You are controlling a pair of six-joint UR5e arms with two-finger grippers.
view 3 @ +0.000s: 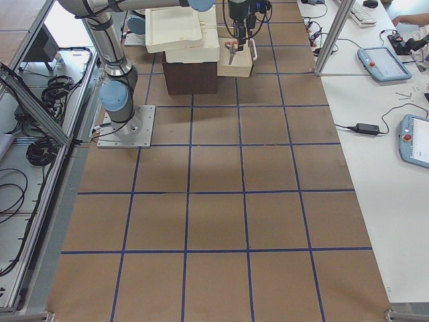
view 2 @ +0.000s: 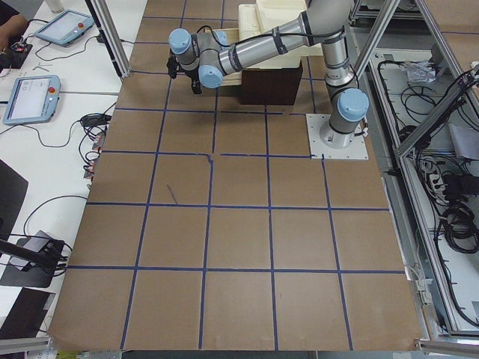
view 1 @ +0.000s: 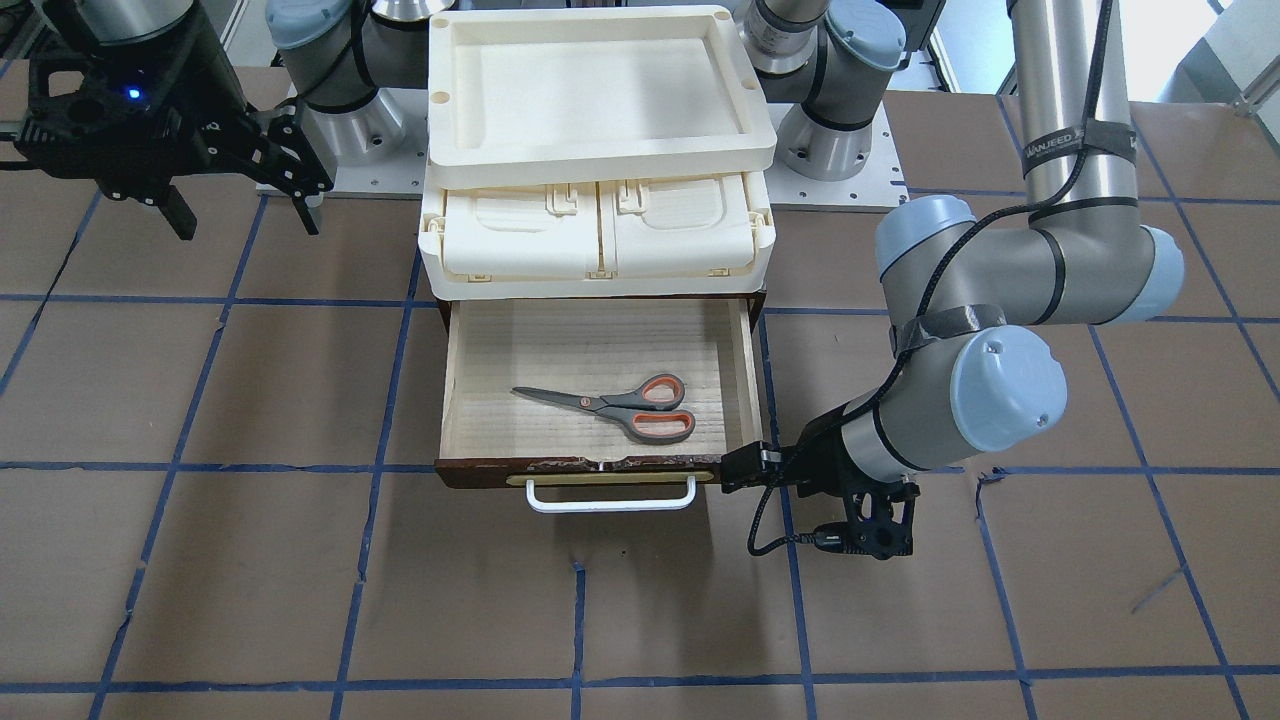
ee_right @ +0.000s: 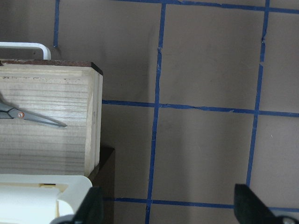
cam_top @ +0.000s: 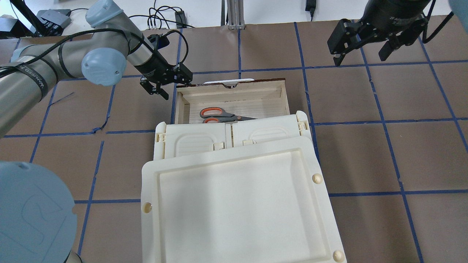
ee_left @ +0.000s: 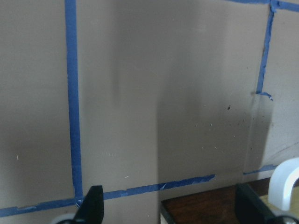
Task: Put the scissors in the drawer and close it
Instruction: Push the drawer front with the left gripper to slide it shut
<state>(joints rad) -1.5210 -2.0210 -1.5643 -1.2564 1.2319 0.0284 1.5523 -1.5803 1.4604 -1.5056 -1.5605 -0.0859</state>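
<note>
Nearest, seen from the operators' side, lies the brown paper-covered surface [view 1: 300, 580], gridded in blue tape. Just beyond it hangs the robot's left claw [ee_left: 173, 209], its black fingers spread wide and pinching nothing. It points down at the right-hand end of the drawer front, and its wrist view shows that dark corner falling between the two fingers. Whether a finger touches the wood cannot be told.

Next comes the wide, shallow drawer with pale wood interior and dark brown front [view 1: 745, 380], standing open with its white bar handle [view 1: 610, 505] on the near side. Flat on its floor, toward the near right, lie the small scissors with slim steel blades and grey, orange-lined handles [view 1: 615, 405], blades pointing left. Behind and above the drawer sits the cream plastic latched box [view 1: 600, 240], with the cream plastic tray [view 1: 600, 150] resting on top. Farthest off, at the far left, the right claw [view 1: 245, 210] hovers well apart from the drawer, its fingers likewise spread and empty.

The first half of the job appears done, and closing is the step in hand. That likely calls for the left claw to settle against the near face of the front. It would then push squarely toward the robot, nearer the handle than the corner, so the drawer does not skew.
</note>
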